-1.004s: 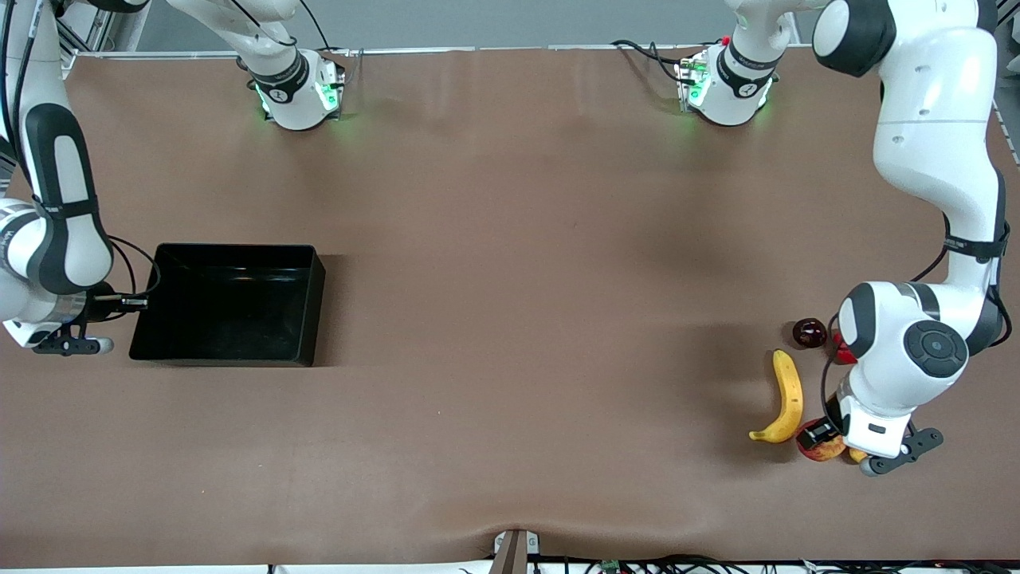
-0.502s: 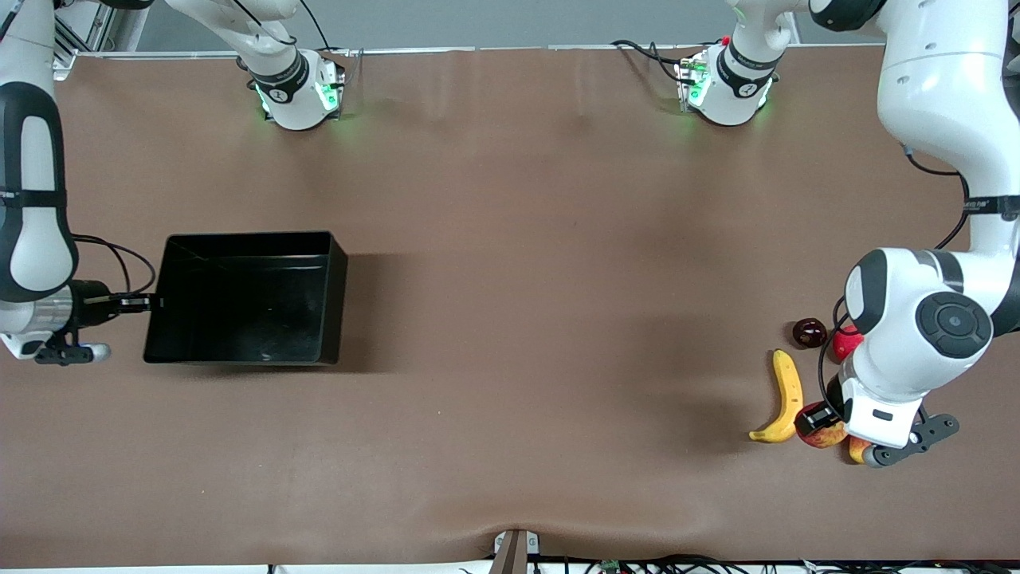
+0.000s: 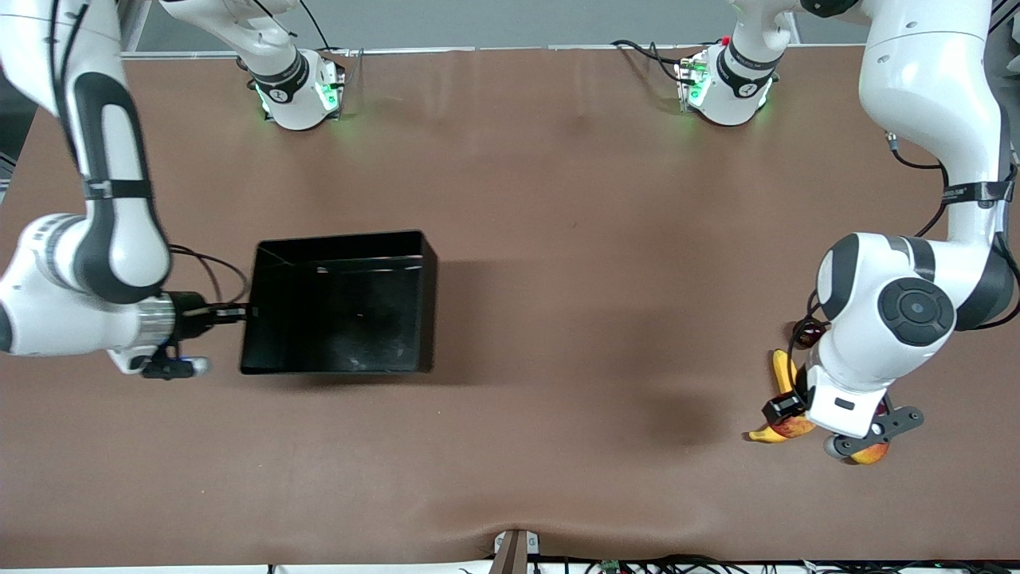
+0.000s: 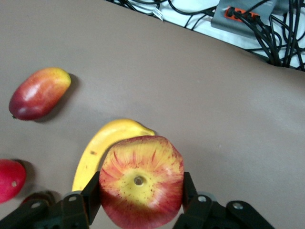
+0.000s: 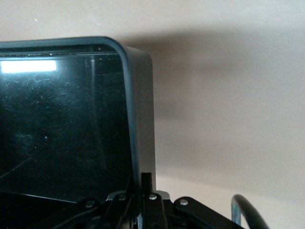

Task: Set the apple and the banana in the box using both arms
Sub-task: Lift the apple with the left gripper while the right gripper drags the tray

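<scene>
My right gripper [image 3: 237, 312] is shut on the wall of the black box [image 3: 339, 237], at the box's end nearest the right arm's end of the table. In the right wrist view the fingers [image 5: 146, 183] pinch that wall [image 5: 139, 119]. My left gripper [image 3: 785, 414] is shut on the red-and-yellow apple [image 3: 797, 429] and holds it over the banana [image 3: 778, 368]. In the left wrist view the apple [image 4: 141, 183] sits between the two pads, stem dimple toward the camera, with the banana [image 4: 102, 148] on the table below it.
An oblong red-yellow mango-like fruit [image 3: 870, 454] lies beside the banana and also shows in the left wrist view [image 4: 39, 93]. A plain pinkish-red fruit [image 4: 9, 179] and a dark fruit [image 3: 809, 329] lie close by, mostly hidden under the left arm. Cables [image 4: 267, 28] run along the table edge.
My right gripper has carried the box toward the left arm's end of the table. My left gripper has lifted the apple and shifted it over the banana.
</scene>
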